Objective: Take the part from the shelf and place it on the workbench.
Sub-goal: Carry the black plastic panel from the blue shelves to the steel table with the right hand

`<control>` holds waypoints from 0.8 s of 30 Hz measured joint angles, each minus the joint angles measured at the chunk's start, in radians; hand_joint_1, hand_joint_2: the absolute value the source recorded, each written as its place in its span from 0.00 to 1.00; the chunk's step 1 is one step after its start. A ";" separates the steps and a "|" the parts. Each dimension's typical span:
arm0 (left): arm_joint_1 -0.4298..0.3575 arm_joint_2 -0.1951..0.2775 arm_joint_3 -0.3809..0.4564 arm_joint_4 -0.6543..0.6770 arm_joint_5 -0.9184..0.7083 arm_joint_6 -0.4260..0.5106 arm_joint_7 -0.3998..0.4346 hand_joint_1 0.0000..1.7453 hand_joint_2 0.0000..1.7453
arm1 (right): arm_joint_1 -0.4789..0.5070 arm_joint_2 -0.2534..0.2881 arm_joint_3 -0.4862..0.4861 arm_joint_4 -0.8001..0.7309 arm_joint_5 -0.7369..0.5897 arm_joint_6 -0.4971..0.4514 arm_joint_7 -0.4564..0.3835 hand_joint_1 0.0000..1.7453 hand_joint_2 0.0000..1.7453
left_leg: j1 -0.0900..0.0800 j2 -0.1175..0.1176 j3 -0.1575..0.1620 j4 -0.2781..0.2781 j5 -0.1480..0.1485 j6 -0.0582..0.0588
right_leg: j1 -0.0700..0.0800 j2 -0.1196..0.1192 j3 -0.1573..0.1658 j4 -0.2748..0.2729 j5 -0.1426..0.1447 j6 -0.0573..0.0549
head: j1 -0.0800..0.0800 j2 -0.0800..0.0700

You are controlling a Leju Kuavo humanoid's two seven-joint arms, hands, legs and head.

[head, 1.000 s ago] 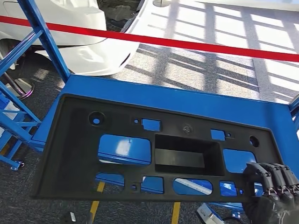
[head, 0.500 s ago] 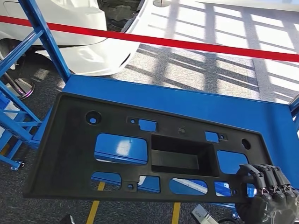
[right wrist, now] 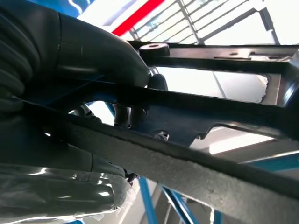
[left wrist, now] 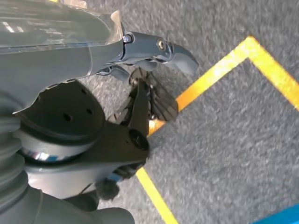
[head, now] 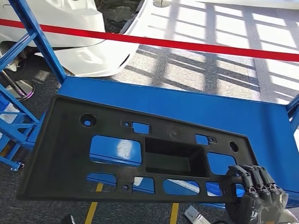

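Note:
The part is a long black plastic panel (head: pixel 70 140) with several cut-outs and a rectangular recess in its middle. It hangs nearly flat over the near edge of the blue shelf (head: pixel 211 112), its left end out past the shelf over the floor. My right hand (head: pixel 255 196) grips the panel's near right corner, fingers hooked over the rim. In the right wrist view, the thumb and fingers of my right hand (right wrist: pixel 88 51) clamp the panel's edge (right wrist: pixel 211 116) from both sides. My left hand (left wrist: pixel 148 74) hangs over the grey floor and holds nothing, thumb stretched out.
A blue shelf frame (head: pixel 32 42) stands at the left, close to the panel's left end. A red barrier tape (head: pixel 176 44) and a white car body (head: pixel 88 46) lie beyond the shelf. Yellow floor lines (head: pixel 92 210) run under the panel.
The panel has slid to the left and a little toward me, carried by my right hand, which moved left with it. The blue shelf surface beyond the panel shows wider.

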 joint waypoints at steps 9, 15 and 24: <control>-0.001 0.001 -0.001 0.000 0.000 0.000 0.000 0.00 1.00 | -0.002 -0.002 0.013 0.008 0.000 -0.001 0.005 1.00 1.00 | -0.008 0.001 -0.138 0.278 -0.107 0.007 | 0.019 -0.009 -0.001 -0.005 -0.004 -0.047 | -0.004 0.000; 0.000 0.001 -0.001 0.000 0.000 -0.002 0.000 0.00 1.00 | -0.002 -0.004 0.020 0.010 0.000 -0.001 0.008 1.00 1.00 | -0.025 0.001 -0.042 0.033 0.013 0.030 | 0.027 -0.008 -0.009 -0.003 0.009 -0.030 | -0.003 0.000; 0.002 -0.001 -0.001 0.000 0.000 -0.005 0.001 0.00 1.00 | 0.000 -0.013 0.021 0.022 0.000 -0.001 0.010 1.00 1.00 | -0.023 0.013 -0.065 0.021 0.045 0.059 | 0.021 -0.009 -0.077 0.251 -0.140 0.006 | -0.001 0.000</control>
